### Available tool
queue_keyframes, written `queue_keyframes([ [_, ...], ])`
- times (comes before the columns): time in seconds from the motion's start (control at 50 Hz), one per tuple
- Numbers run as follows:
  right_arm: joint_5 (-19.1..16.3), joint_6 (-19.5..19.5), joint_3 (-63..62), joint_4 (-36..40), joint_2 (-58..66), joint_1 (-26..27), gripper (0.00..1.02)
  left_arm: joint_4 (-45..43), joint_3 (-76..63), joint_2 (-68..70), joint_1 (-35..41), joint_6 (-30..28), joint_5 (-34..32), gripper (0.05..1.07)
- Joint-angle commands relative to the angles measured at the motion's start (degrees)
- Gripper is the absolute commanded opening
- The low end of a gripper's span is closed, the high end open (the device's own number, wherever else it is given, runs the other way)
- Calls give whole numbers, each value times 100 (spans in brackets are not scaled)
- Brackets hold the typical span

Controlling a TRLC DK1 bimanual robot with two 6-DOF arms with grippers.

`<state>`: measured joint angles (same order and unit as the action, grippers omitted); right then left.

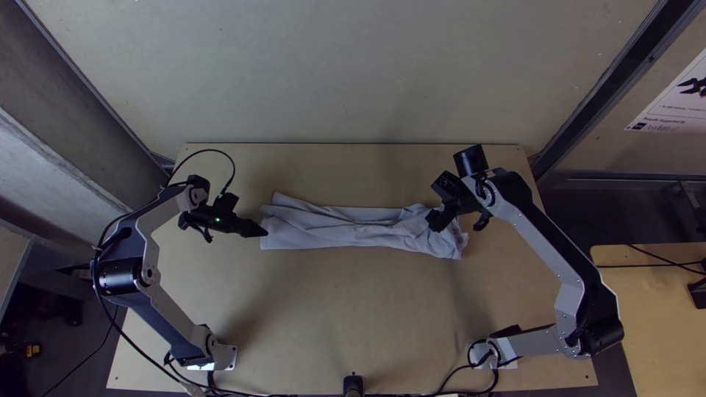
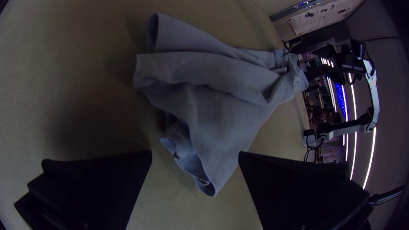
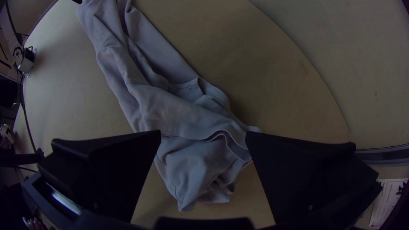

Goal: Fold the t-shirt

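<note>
The grey-blue t-shirt [image 1: 338, 226] lies as a long narrow folded strip across the table, wrinkled, its right end bunched. My left gripper [image 1: 259, 231] is at the strip's left end; in the left wrist view my left gripper [image 2: 195, 154] stands open, with the shirt's loose layers [image 2: 221, 102] beyond its fingers. My right gripper [image 1: 435, 218] is over the strip's right end. In the right wrist view my right gripper [image 3: 203, 134] is open, its fingers on either side of the bunched shirt end [image 3: 187, 157], with cloth visible between them.
The light wooden table [image 1: 353, 309] shows bare wood in front of the shirt and a narrower band behind it. A pale wall rises beyond the table's far edge. Cables run along the near edge, around a dark post [image 1: 353, 385] at its middle.
</note>
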<state>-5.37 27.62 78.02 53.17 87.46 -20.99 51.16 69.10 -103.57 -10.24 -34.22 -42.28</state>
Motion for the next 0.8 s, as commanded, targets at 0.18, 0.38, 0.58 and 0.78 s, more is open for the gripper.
queue_keyframes([
  [0.18,53,-72,-208,53,-203,-36,91,-211,-116,-375,312,407,-421,103],
  [0.38,71,-72,-173,45,-203,-45,91,-475,-19,-568,576,750,-579,103],
  [0.58,97,-72,-173,45,-186,-36,91,-651,218,-682,769,1057,-579,101],
  [0.78,124,-63,-191,45,-177,-36,91,-677,350,-823,875,1137,-579,61],
])
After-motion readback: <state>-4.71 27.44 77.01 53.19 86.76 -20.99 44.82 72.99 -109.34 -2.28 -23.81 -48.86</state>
